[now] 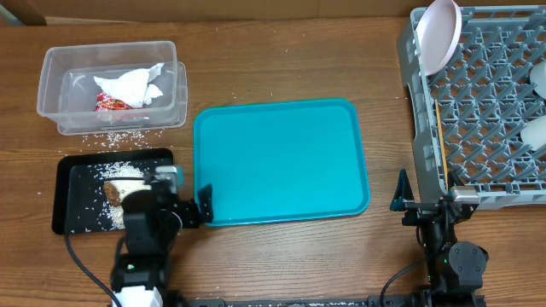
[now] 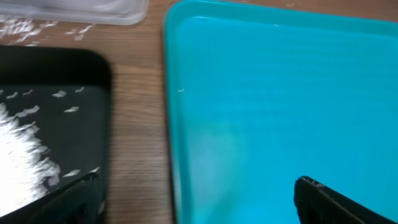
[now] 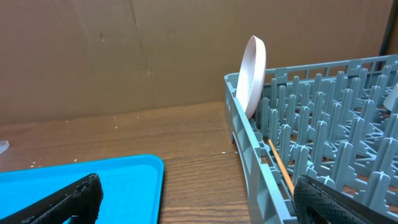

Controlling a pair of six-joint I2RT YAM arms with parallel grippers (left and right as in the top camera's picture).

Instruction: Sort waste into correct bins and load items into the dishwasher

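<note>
Overhead view: the clear tub (image 1: 111, 47) is seen at the upper left of the frame, with crumpled white napkins (image 1: 132, 83) and a red wrapper (image 1: 111, 103) inside it. Loose grains are scattered on the counter (image 1: 281, 51) just in front of the tub. The black tray (image 1: 85, 183) lies at the lower left and carries rice (image 1: 115, 166) and a brown lump (image 1: 113, 192). The teal tray (image 1: 281, 158) lies at centre frame. The dish rack (image 1: 486, 128) fills the right side. A white plate (image 1: 439, 32) stands on edge at the rack's upper left corner, and chopsticks (image 1: 442, 145) lie along its left wall. Two white dishes (image 1: 536, 132) at the right border are cut off by the frame and cannot be identified. The left gripper (image 1: 182, 189) is noted at lower left with its jaws spread wide, one finger over the black tray, the other over the teal tray's left rim, and nothing held. The right gripper (image 1: 426, 194) is noted at lower right beside the rack's lower left corner, jaws likewise spread apart, nothing between them.
</note>
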